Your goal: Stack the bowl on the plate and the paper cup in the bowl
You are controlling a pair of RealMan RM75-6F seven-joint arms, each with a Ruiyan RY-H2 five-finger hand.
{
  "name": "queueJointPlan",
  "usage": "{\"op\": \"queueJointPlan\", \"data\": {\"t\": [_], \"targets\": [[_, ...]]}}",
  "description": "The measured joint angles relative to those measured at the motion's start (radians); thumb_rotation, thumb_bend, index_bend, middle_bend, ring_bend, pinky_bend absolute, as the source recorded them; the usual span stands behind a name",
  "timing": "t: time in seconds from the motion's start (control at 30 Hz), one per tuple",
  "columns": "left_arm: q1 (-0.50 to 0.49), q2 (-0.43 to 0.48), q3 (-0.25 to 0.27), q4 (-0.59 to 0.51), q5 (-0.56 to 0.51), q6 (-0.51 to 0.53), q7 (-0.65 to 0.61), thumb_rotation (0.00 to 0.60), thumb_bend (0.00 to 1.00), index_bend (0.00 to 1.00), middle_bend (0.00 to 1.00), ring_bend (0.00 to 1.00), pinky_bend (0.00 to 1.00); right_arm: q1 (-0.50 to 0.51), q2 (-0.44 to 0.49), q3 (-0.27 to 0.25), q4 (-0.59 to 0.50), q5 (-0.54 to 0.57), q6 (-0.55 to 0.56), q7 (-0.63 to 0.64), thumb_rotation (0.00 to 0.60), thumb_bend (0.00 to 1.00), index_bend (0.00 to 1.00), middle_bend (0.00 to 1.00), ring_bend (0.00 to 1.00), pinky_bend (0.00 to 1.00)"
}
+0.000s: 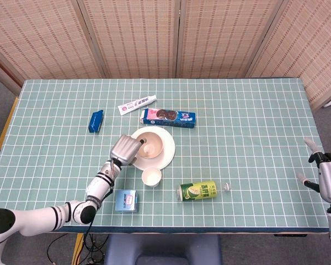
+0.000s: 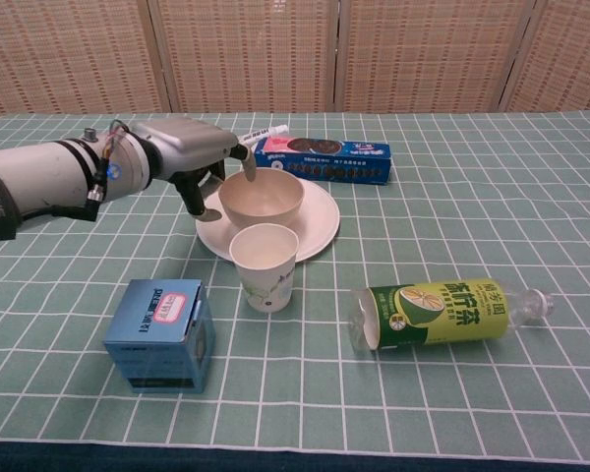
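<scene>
**A:** What is on the green checked tablecloth [image 1: 248, 138] from where you sit?

**B:** Largest first: my left arm reaches in from the near left edge, and the left hand [image 1: 126, 149] sits at the left rim of the round white plate [image 1: 166, 154]. The beige bowl [image 2: 262, 198] stands upright on that plate.

**A:** Is the hand holding the bowl?

**B:** I cannot tell. In the chest view the fingers [image 2: 246, 160] are parted, one reaching over the bowl's left rim and the others down its outer side, but contact is not clear.

**A:** And the right hand?

**B:** The right hand [image 1: 326, 179] shows only in the head view, at the far right edge off the table, fingers spread, holding nothing.

**A:** The rest?

**B:** A long blue biscuit packet [image 1: 168, 116] lies just behind the plate, and a white toothpaste tube [image 1: 137, 104] lies to its left. A green-labelled plastic drink bottle [image 2: 442, 312] lies on its side near the front, cap to the right. A light blue carton [image 2: 161, 333] stands front left. The white paper cup [image 2: 265, 265] stands upright on the cloth just in front of the plate. A small dark blue pack [image 1: 96, 121] lies well to the left.
</scene>
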Motion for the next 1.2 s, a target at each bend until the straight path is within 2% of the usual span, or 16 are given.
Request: {"op": "queueJointPlan", "data": {"t": [0.17,0.3,0.67,0.93,1.2], "targets": [[0.021,0.094,0.007,-0.129,-0.008,0.029,0.005,0.6,0.27,0.21,0.49,0.45,0.86,0.001,0.0,0.0,0.001,-0.002,-0.001,-0.005,0.6,0.03,0.17,0.5,0.47,0.68],[0.048,0.198,0.014,-0.239,0.034,0.035,-0.045,0.6,0.27,0.21,0.41,0.4,0.72,0.003,-0.003,0.0,-0.004,-0.007,-0.003,-0.01,0.6,0.03,0.17,0.5,0.47,0.68],[0.101,0.349,0.071,-0.369,0.362,-0.007,-0.275,0.6,0.27,0.18,0.24,0.25,0.55,0.007,0.0,-0.001,-0.02,-0.013,-0.008,-0.022,0.6,0.03,0.17,0.5,0.47,0.68],[0.057,0.364,0.106,-0.378,0.459,-0.121,-0.338,0.6,0.27,0.12,0.14,0.14,0.37,0.001,0.003,-0.002,-0.025,-0.014,-0.001,-0.021,0.6,0.03,0.17,0.5,0.47,0.68],[0.006,0.321,0.099,-0.37,0.471,-0.169,-0.341,0.6,0.27,0.09,0.07,0.07,0.31,-0.006,0.01,-0.002,-0.034,-0.014,0.007,-0.022,0.6,0.03,0.17,0.5,0.47,0.69]]}}
